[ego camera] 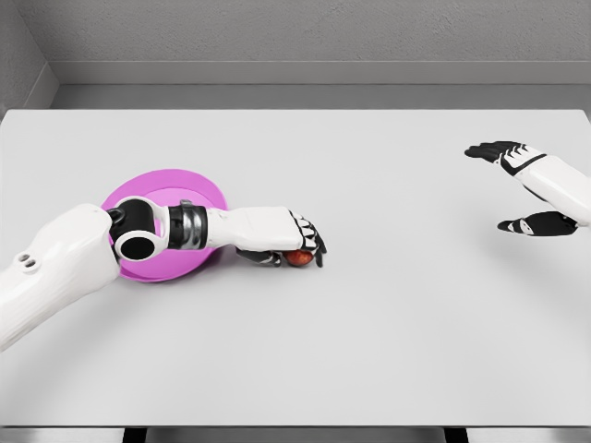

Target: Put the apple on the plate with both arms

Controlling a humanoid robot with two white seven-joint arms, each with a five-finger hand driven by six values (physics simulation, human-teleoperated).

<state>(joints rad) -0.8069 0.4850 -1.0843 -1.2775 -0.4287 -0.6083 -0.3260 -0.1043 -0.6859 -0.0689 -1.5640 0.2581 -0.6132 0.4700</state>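
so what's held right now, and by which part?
The left hand has its fingers curled over the top of the apple, which sits on the table right of the plate. The right hand holds nothing.

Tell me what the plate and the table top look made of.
The plate looks like smooth plastic: flat, uniform magenta with a soft sheen and no pattern, though glazed ceramic is possible. The table top looks like matte white laminate or painted board: even, no grain, no glare. Both are simulator renders, so this is a guess.
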